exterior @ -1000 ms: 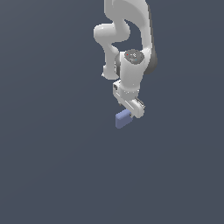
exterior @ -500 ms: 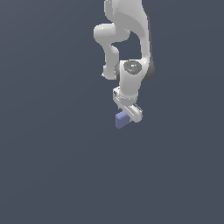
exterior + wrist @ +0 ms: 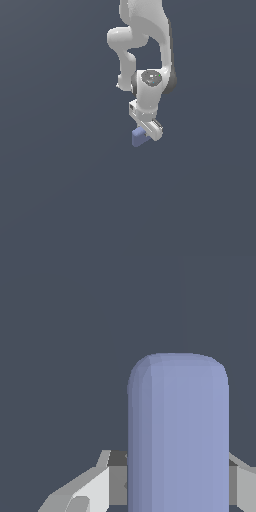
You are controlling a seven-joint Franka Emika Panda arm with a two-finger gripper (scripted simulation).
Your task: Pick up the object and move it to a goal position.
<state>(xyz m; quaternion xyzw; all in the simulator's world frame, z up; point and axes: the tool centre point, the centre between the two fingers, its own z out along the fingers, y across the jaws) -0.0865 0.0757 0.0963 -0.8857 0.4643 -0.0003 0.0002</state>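
Observation:
The object [image 3: 138, 137] is a small periwinkle-blue block with rounded edges, lying on the dark grey floor. My white gripper [image 3: 148, 132] points down over it, and the block sticks out from under the fingers toward the exterior view's left. In the wrist view the object [image 3: 178, 426] fills the gap between my two fingers [image 3: 95, 487], which press against both its sides. The gripper [image 3: 178, 483] is shut on it. I cannot tell whether the block is off the floor.
The white arm [image 3: 145, 45] rises behind the gripper toward the top of the exterior view. A plain dark grey floor [image 3: 60, 190] lies all around. No goal marker shows.
The wrist has come down a little toward the block since one second ago. Over the last half second the arm and the block have hardly moved.

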